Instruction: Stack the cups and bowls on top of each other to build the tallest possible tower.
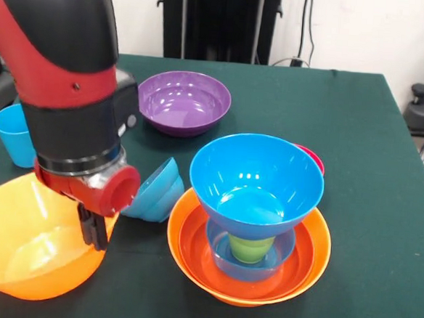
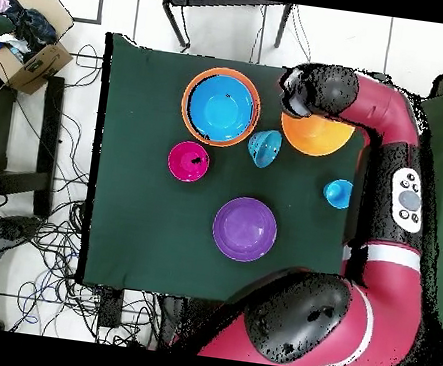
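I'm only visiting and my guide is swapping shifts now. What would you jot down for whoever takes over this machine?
Gripper: down at the rim of the big orange bowl; shut on it.
Tower so far: orange bowls, a small blue bowl, the green cup, then a large blue bowl on top.
Still loose: the purple bowl, the tipped blue bowl, the light blue cup, the pink-red bowl and the big orange bowl.
Left: stack these on the tower.
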